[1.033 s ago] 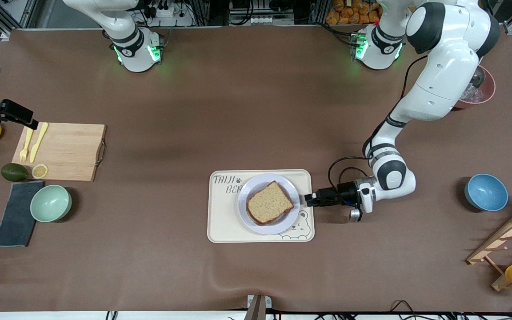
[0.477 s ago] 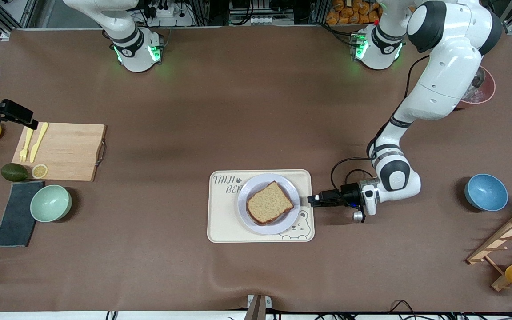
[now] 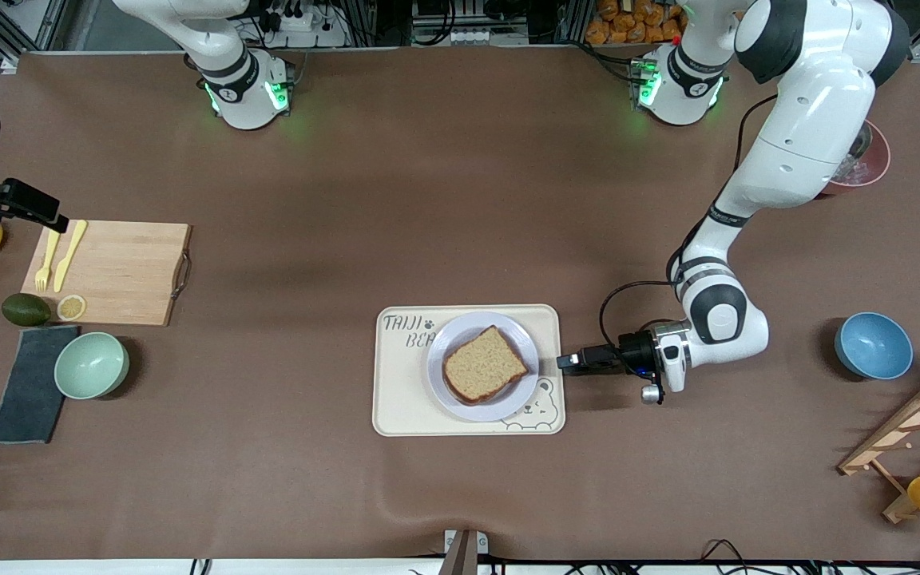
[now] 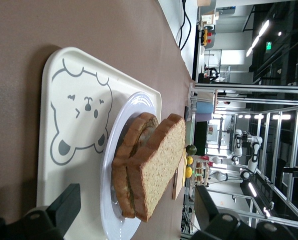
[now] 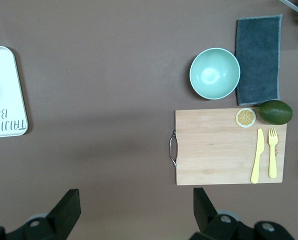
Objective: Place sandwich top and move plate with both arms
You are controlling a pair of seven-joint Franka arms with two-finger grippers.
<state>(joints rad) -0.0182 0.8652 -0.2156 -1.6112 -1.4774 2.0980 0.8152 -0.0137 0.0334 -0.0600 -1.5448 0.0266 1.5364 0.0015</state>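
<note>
Sandwich top [image 3: 485, 364] sits askew on the stack on the plate [image 3: 446, 391] in the bear tray [image 3: 396, 407]; left gripper [image 3: 565, 362], fingers spread and empty, beside the tray; right gripper [image 5: 134, 212], spread, waits high; uneven lifting could slide the bread.

The sandwich top [image 3: 485, 364] covers what lies under it on the plate [image 3: 447, 395]; the left wrist view shows only the edge of a lower slice [image 4: 125, 172] in front of the left pincer [image 4: 134, 212], its filling unreadable. The right pincer [image 5: 134, 212] shows only its two finger tips, and the tray [image 5: 4, 92] is cut by that picture's edge. In the front view, the right pincer hangs at the far left edge.
</note>
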